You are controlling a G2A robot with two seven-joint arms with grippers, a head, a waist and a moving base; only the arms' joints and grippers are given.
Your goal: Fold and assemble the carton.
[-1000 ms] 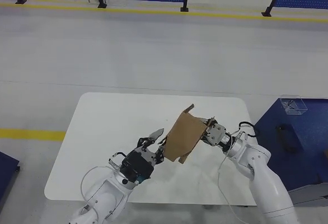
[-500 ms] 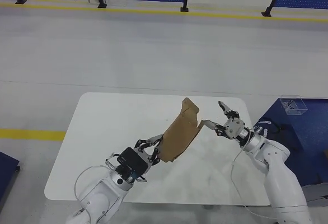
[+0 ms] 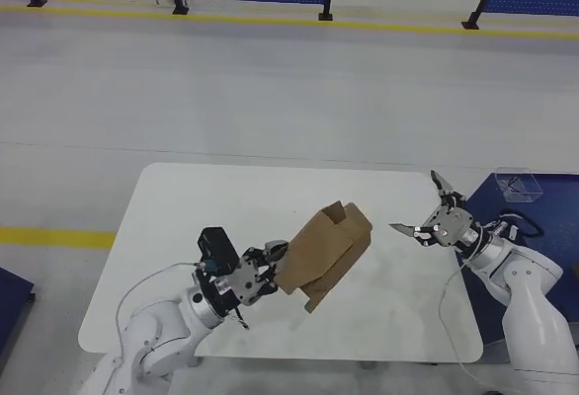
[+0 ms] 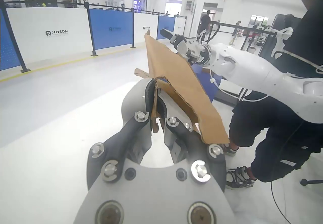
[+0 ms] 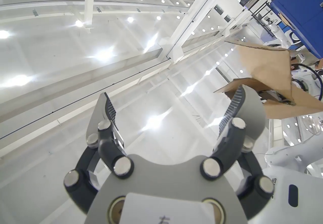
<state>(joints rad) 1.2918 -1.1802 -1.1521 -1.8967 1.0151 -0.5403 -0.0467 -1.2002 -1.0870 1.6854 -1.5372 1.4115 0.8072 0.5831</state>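
Observation:
A brown cardboard carton (image 3: 324,252), partly unfolded with loose flaps, hangs tilted above the middle of the white table (image 3: 171,217). My left gripper (image 3: 272,259) is shut on the carton's lower left edge; in the left wrist view its fingers (image 4: 149,98) clamp a cardboard flap (image 4: 176,88). My right gripper (image 3: 420,205) is open and empty, held in the air to the right of the carton and apart from it. In the right wrist view the spread fingers (image 5: 107,108) point upward, with the carton (image 5: 267,71) off to one side.
A blue cabinet (image 3: 537,257) with a small clear bin (image 3: 515,185) on it stands at the table's right edge. A person in dark clothes (image 4: 277,121) stands behind the right arm. Bare tabletop lies left of and behind the carton.
My right gripper let go of the carton, opened and drew back to the right. My left gripper shut on the carton's lower edge and swung it lower and flatter.

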